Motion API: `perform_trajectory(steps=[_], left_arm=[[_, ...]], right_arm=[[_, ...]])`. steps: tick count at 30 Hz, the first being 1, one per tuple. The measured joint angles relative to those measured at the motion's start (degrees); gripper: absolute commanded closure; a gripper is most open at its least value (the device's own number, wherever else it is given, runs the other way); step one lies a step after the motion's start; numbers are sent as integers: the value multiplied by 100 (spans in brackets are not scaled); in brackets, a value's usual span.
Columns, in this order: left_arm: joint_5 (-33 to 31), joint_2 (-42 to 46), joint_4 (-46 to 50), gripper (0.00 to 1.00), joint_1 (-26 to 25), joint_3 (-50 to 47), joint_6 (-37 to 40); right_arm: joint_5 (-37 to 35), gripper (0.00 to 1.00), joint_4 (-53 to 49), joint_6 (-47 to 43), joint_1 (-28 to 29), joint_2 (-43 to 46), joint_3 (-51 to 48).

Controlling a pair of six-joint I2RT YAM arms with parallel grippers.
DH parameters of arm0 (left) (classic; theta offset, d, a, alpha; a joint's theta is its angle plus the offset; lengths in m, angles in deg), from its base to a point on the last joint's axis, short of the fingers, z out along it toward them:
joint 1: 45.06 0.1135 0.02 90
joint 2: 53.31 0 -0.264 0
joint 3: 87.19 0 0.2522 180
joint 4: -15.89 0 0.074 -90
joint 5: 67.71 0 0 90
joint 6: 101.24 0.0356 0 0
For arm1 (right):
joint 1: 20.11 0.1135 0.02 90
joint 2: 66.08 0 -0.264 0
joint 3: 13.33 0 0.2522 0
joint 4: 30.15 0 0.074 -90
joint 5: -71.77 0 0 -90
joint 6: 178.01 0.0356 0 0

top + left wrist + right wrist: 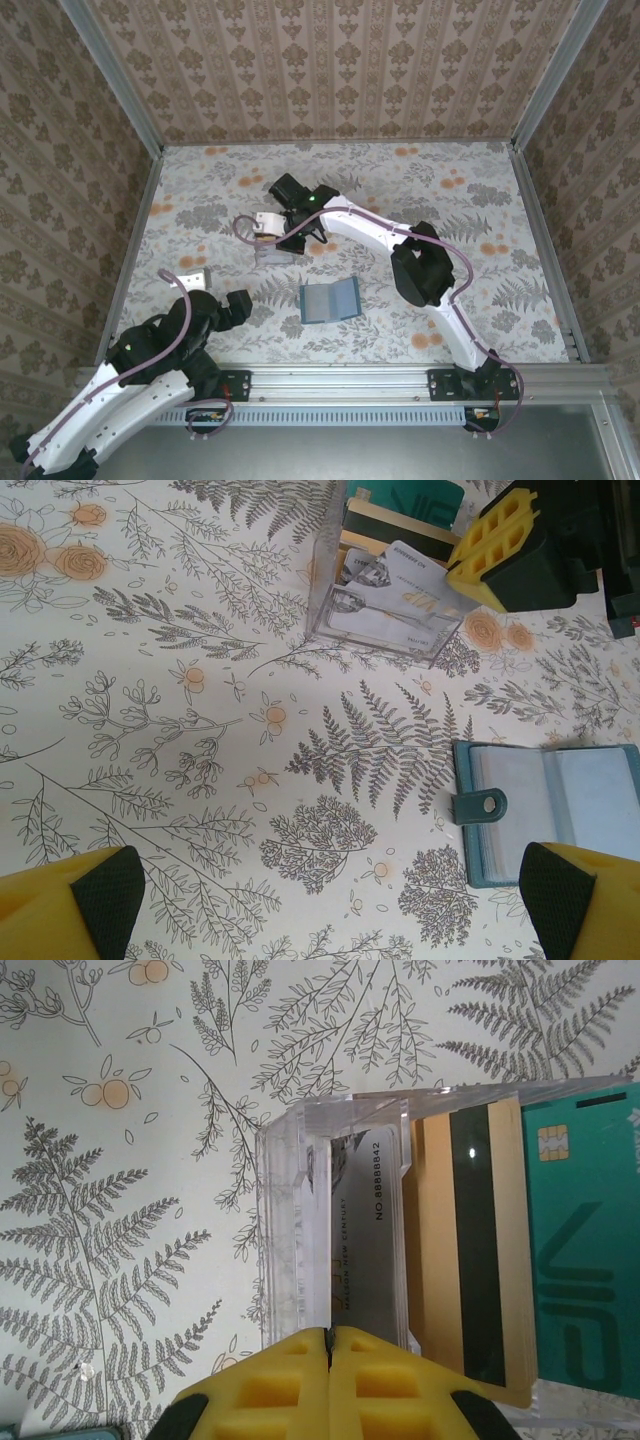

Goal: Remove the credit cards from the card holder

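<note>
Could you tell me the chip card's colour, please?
The chip card is teal-green, clearest from the right wrist.

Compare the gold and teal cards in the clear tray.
The gold card shows a dark stripe along its length; the teal card shows a chip and darker markings. The gold card lies next to the silver card; the teal card is beyond it. Both sit in the clear tray.

The top external camera looks down from high behind over the whole table (480, 200); both wrist cameras face down at close range, sharing the clear tray (330, 585) (285, 1240) holding the credit cards (575, 1260).
</note>
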State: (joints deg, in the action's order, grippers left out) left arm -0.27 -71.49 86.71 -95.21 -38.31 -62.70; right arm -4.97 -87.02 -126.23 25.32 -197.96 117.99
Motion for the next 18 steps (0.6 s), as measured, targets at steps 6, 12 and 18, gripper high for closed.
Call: perform_trajectory(steps=[6,12,18], left_arm=[[4,0,0,0,0,-61,0],[46,-2,-48,0,2,-87,2],[341,-197,-531,5,11,-289,4]], right_arm=[[-111,59,2,160,-7,-101,15],[-142,57,549,730,-74,144,-446],[-284,58,1670,1812,-175,1405,-2190]])
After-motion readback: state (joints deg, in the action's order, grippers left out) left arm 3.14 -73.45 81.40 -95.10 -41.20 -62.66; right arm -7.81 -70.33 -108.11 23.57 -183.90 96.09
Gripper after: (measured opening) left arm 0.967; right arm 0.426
